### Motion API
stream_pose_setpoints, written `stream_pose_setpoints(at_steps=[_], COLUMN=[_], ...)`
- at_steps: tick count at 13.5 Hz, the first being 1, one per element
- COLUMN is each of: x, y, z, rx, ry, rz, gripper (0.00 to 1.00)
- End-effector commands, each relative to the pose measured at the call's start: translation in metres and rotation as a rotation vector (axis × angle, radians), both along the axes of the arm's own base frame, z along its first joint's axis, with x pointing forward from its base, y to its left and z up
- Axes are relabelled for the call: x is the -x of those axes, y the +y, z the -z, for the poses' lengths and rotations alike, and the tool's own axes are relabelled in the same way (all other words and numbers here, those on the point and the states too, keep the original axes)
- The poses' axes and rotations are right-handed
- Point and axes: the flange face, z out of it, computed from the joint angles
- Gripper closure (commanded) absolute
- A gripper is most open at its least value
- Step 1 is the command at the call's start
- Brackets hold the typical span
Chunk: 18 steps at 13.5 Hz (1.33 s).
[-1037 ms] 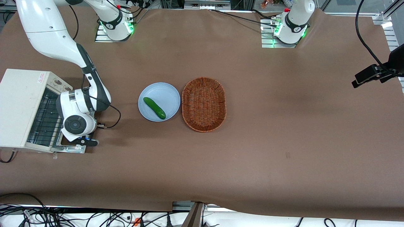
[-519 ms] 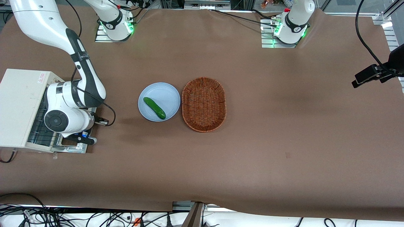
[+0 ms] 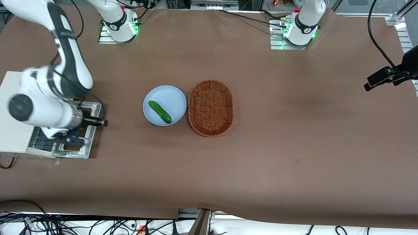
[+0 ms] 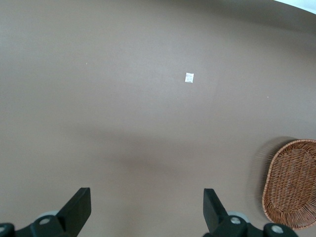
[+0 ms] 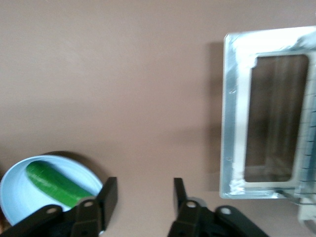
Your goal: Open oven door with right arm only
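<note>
The right arm (image 3: pixel 49 98) blocks most of the oven (image 3: pixel 11 130) from the front, its round grey-capped wrist blurred and covering the knobs. Only a strip of wire rack shows under it. The oven itself is cut off at the table's edge toward the working arm's end.

The oven door (image 3: pixel 85 130) lies folded flat on the brown table (image 3: pixel 261 163), just in front of the oven's mouth. From the wrist its silver frame and dark window (image 5: pixel 269 118) are plain to see, though 1 end of it runs out of the picture and the handle bar is hard to make out.

The gripper (image 5: pixel 144 197) hangs above the door's outer edge, at about 9 o'clock from the plate (image 3: pixel 169 94). Its 2 black fingers (image 5: pixel 109 195) stand narrowly apart with only bare table between them.

The plate holds 1 cucumber (image 3: pixel 159 111) and sits just beside the wicker basket (image 3: pixel 211 107), which lies at its 3 o'clock. Between the door's edge and the plate is a band of bare cloth, and wide open table runs toward the parked arm's end.
</note>
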Motion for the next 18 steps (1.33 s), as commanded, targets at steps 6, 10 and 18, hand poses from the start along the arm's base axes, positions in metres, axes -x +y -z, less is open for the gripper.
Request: stream_pose_setpoints(at_steps=[6,10,18], x=[0.047,0.058,0.124], y=[-0.067,-0.073,-0.069], z=[-0.183,-0.213,-0.195], rx=[0.008,0.032,-0.001], ry=[-0.027,-0.001,-0.062], rz=[-0.196,-0.177,-0.171], gripper=[0.0,0.0,0.0])
